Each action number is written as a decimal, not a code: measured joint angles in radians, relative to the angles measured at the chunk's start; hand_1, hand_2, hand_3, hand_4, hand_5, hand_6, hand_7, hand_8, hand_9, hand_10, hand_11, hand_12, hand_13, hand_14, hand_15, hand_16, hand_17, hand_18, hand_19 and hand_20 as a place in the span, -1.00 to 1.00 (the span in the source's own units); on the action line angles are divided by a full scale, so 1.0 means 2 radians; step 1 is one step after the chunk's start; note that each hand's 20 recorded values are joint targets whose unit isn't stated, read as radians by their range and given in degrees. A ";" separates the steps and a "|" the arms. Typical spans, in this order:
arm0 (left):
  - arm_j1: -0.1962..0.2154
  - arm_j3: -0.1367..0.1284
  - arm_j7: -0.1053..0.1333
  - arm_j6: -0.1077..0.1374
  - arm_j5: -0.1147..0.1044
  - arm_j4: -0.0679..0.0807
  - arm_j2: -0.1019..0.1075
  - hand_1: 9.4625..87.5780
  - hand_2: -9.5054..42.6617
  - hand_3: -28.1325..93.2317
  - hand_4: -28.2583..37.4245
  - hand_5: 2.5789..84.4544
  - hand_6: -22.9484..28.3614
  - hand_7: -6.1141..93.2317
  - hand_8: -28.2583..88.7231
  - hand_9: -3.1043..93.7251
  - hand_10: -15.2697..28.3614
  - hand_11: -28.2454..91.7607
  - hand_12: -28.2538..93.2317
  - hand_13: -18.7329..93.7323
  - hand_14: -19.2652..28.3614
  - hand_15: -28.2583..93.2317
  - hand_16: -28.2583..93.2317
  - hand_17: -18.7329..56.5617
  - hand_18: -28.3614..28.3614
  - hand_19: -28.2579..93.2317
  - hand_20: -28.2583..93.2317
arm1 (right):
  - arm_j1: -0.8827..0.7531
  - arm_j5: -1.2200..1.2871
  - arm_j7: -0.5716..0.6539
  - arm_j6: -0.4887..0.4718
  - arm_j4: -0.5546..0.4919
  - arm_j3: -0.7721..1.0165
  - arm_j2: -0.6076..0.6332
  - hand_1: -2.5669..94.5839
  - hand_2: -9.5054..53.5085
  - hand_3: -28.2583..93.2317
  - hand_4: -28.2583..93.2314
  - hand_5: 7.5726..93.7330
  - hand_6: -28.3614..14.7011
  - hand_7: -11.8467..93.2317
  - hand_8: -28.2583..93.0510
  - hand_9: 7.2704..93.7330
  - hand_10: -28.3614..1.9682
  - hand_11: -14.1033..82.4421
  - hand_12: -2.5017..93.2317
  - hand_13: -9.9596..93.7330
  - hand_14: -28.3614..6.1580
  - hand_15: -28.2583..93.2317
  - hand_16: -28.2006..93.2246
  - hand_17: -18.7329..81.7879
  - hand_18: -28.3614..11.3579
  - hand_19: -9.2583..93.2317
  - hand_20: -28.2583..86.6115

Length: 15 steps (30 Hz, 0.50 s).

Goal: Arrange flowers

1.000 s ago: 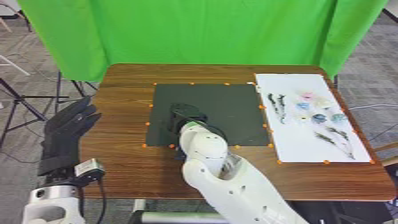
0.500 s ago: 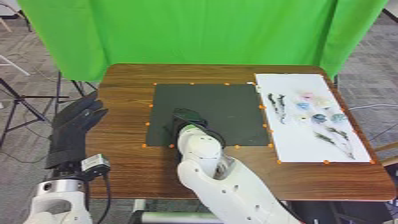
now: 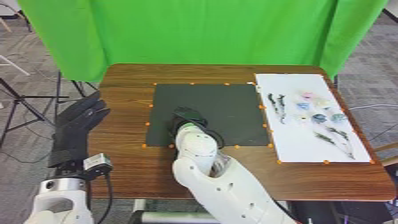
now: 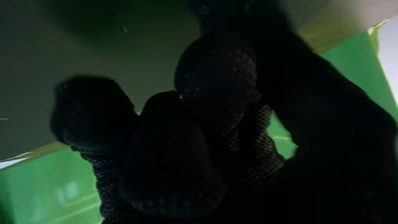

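Extending our black-gloved left hand [image 3: 75, 126], fingers loose, we're hovering our black-gloved right hand [image 3: 189, 117] over the flat black mat [image 3: 228, 107], grip: can't tell. Small pastel flowers [image 3: 319, 118] and dark sprigs [image 3: 325, 137] are lying right, on the white sheet [image 3: 296, 151].

Behind a brown wooden table [image 3: 124, 115], the room is being screened by a green curtain [image 3: 213, 35]; grey carpet [image 3: 22, 131] is being crossed by black stand legs [image 3: 25, 101].

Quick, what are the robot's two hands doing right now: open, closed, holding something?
Left hand: open and empty.
Right hand: closed; can't tell whether it holds anything.
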 measured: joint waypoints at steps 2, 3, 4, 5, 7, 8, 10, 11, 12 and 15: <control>0.000 0.000 -0.001 0.000 0.000 0.000 0.000 -0.58 -0.42 0.84 -0.74 -0.11 0.29 -0.55 -0.71 -0.26 0.57 0.05 -0.44 -0.28 0.90 0.48 -0.82 -0.76 0.73 0.43 -0.52 | 0.000 0.004 0.002 0.000 0.000 0.001 -0.001 -0.24 -0.73 0.69 -0.89 1.00 0.10 -0.33 -0.62 1.00 0.29 0.37 -0.55 1.00 0.63 0.71 -0.30 0.64 -0.40 1.00 -0.64; 0.000 0.000 -0.001 0.000 0.000 0.000 -0.001 -0.58 -0.42 0.84 -0.74 -0.11 0.29 -0.55 -0.71 -0.26 0.57 0.05 -0.44 -0.28 0.90 0.48 -0.82 -0.76 0.73 0.43 -0.52 | 0.000 0.006 0.002 0.000 0.000 0.001 -0.001 -0.25 -0.72 0.68 -0.89 1.00 0.09 -0.33 -0.62 1.00 0.28 0.37 -0.55 1.00 0.63 0.71 -0.30 0.64 -0.40 1.00 -0.65; 0.000 -0.001 -0.001 0.000 0.000 0.000 -0.001 -0.58 -0.42 0.84 -0.74 -0.11 0.29 -0.56 -0.71 -0.26 0.57 0.05 -0.44 -0.28 0.90 0.48 -0.82 -0.76 0.73 0.43 -0.52 | -0.001 0.010 0.003 0.000 -0.001 0.001 0.000 -0.27 -0.71 0.68 -0.89 1.00 0.08 -0.34 -0.62 1.00 0.27 0.36 -0.56 1.00 0.62 0.70 -0.30 0.63 -0.41 1.00 -0.67; 0.001 -0.001 -0.001 0.000 0.001 0.000 -0.001 -0.58 -0.42 0.84 -0.74 -0.11 0.29 -0.55 -0.71 -0.26 0.57 0.05 -0.44 -0.28 0.90 0.48 -0.82 -0.76 0.73 0.43 -0.52 | -0.002 0.013 0.003 0.000 -0.002 0.001 0.000 -0.29 -0.70 0.67 -0.89 1.00 0.07 -0.34 -0.62 1.00 0.26 0.36 -0.55 1.00 0.61 0.70 -0.30 0.63 -0.41 1.00 -0.68; 0.001 -0.001 -0.002 0.000 0.001 0.000 -0.001 -0.58 -0.42 0.84 -0.74 -0.11 0.29 -0.56 -0.71 -0.26 0.57 0.05 -0.44 -0.28 0.90 0.48 -0.82 -0.76 0.73 0.43 -0.52 | -0.004 0.016 0.003 -0.001 -0.005 0.001 0.000 -0.31 -0.67 0.66 -0.89 1.00 0.06 -0.36 -0.62 1.00 0.24 0.35 -0.55 1.00 0.59 0.69 -0.29 0.62 -0.41 1.00 -0.70; 0.002 -0.002 -0.002 0.000 0.001 0.000 -0.001 -0.58 -0.42 0.84 -0.74 -0.11 0.29 -0.56 -0.71 -0.26 0.57 0.05 -0.44 -0.28 0.90 0.48 -0.82 -0.76 0.73 0.43 -0.52 | -0.005 0.016 0.003 -0.002 -0.007 0.001 0.000 -0.34 -0.65 0.66 -0.89 1.00 0.05 -0.36 -0.63 1.00 0.22 0.34 -0.55 1.00 0.59 0.69 -0.29 0.61 -0.42 1.00 -0.71; 0.003 -0.004 -0.003 0.000 0.001 0.000 -0.002 -0.58 -0.42 0.84 -0.74 -0.11 0.29 -0.56 -0.71 -0.26 0.57 0.05 -0.44 -0.28 0.90 0.48 -0.82 -0.76 0.73 0.43 -0.52 | -0.006 0.016 0.003 -0.004 -0.011 0.000 0.001 -0.41 -0.55 0.64 -0.88 0.99 0.05 -0.37 -0.63 1.00 0.19 0.32 -0.55 1.00 0.58 0.68 -0.29 0.61 -0.43 1.00 -0.74; 0.004 -0.006 -0.003 0.000 0.001 -0.001 -0.002 -0.58 -0.42 0.84 -0.74 -0.11 0.29 -0.56 -0.71 -0.26 0.57 0.05 -0.44 -0.28 0.90 0.48 -0.82 -0.76 0.73 0.43 -0.52 | -0.006 0.016 0.003 -0.005 -0.014 -0.002 0.003 -0.44 -0.51 0.64 -0.88 0.99 0.04 -0.37 -0.63 1.00 0.17 0.32 -0.55 1.00 0.57 0.68 -0.29 0.60 -0.44 1.00 -0.74; 0.006 -0.008 -0.003 -0.001 0.001 -0.001 -0.002 -0.58 -0.42 0.84 -0.74 -0.11 0.29 -0.56 -0.71 -0.26 0.57 0.05 -0.44 -0.28 0.90 0.48 -0.82 -0.76 0.73 0.43 -0.52 | -0.006 0.016 0.003 -0.005 -0.016 -0.006 0.005 -0.47 -0.47 0.63 -0.88 0.98 0.02 -0.37 -0.63 1.00 0.15 0.30 -0.54 1.00 0.55 0.67 -0.29 0.59 -0.44 1.00 -0.76; 0.014 -0.017 -0.003 -0.001 0.001 -0.004 -0.002 -0.58 -0.42 0.84 -0.74 -0.11 0.29 -0.56 -0.71 -0.26 0.57 0.05 -0.44 -0.28 0.91 0.48 -0.82 -0.76 0.73 0.43 -0.52 | 0.001 0.016 0.002 -0.005 -0.025 -0.024 0.019 -0.52 -0.39 0.60 -0.87 0.94 -0.01 -0.38 -0.62 1.00 0.08 0.25 -0.53 1.00 0.52 0.65 -0.27 0.58 -0.44 1.00 -0.80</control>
